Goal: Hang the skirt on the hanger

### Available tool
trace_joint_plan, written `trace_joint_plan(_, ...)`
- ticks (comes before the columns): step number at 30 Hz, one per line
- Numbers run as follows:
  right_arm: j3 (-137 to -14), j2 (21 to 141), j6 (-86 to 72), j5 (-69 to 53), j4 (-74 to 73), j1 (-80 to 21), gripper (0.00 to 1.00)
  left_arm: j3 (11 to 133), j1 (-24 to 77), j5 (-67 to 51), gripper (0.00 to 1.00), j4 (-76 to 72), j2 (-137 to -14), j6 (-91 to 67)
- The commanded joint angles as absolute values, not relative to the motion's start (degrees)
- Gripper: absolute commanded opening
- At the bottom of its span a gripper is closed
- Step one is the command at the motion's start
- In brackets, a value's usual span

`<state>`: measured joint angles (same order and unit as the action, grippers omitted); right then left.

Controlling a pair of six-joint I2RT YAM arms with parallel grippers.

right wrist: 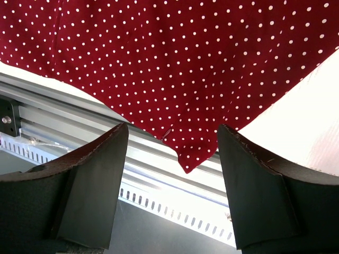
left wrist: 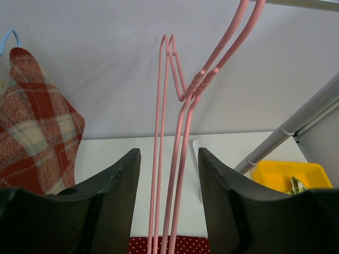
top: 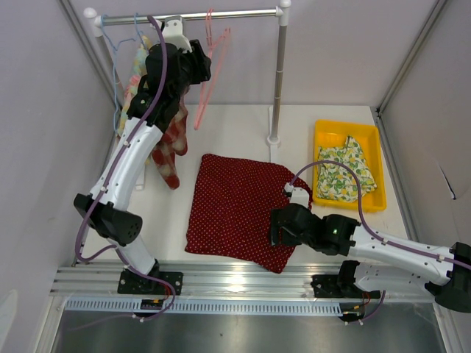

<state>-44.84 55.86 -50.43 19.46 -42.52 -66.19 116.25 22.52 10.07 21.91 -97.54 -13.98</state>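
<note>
Here, the skirt's (right wrist: 185, 63) near corner shows between the right fingers (right wrist: 85, 180), spread apart.

Viewed overhead, the pink wire hanger (left wrist: 175, 159) is closely faced from the left wrist, the red dotted cloth skirt (right wrist: 175, 63) from the right

bright, even light casts soft shadows, with white glare on the metal rail (top: 243, 273).

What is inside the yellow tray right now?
A crumpled yellow-and-green printed cloth fills most of the yellow tray. The tray's far-left floor shows bare. Anything beneath the cloth is covered.
</note>
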Motion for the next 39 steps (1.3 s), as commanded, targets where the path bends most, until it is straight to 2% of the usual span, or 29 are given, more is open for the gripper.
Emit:
trace_joint_plan(1, -44.38, 55.63, -50.89, 19.86, -41.57, -66.09, 0.73, 117.33, 22.15, 9.22, 0.53, 20.56, -97.56, -14.15)
trace_joint_plan(30, -43.95, 55.72, -50.62, 19.69, -41.4, -66.01, 0.73, 119.52, 21.97, 6.85, 0.51, 21.53, -101.6, -15.12)
trace_joint_plan(35, -43.68, 55.2, -50.98, 19.77, -41.75, -66.01, 0.72, 121.9, 21.97, 9.49, 0.44, 23.55, -103.53, -16.08)
trace_joint_plan(39, -43.42, 54.76, -50.98, 19.86, -42.1, -66.01, 0.71, 122.34, 21.97, 11.86, 0.31, 24.34, -103.62, -16.61)
